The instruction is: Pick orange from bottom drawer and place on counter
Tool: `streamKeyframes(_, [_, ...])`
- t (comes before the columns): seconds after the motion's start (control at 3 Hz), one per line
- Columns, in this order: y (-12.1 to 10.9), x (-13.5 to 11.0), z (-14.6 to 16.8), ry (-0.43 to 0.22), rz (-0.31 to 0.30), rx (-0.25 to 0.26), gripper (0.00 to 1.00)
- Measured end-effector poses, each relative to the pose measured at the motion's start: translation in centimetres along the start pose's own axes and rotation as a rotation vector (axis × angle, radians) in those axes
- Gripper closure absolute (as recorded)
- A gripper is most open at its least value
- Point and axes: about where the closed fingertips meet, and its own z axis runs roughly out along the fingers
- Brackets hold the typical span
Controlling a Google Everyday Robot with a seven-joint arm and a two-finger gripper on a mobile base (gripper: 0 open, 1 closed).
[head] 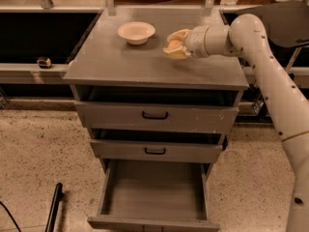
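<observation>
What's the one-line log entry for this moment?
gripper: shut on orange, above counter, right side | bottom drawer: open | bowl: on counter

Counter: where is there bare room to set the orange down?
The counter is bare along its front strip and left side, forward of the cream bowl. Crowded only at the back, where the gripper, shut on the orange, sits right of the bowl.

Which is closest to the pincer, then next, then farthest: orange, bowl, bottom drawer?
The pincer is over the counter, right side.
1. orange, held between its fingers.
2. bowl, beside it on the counter.
3. bottom drawer, open, far below.
</observation>
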Motion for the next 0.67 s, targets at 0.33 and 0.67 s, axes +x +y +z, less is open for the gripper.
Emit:
streamKeyframes(0.33, [0.72, 0.59, 2.7, 0.014, 0.029, -0.054, 1.0])
streamKeyframes(0.67, [0.78, 0.46, 2.93, 0.013, 0.029, -0.058, 0.82])
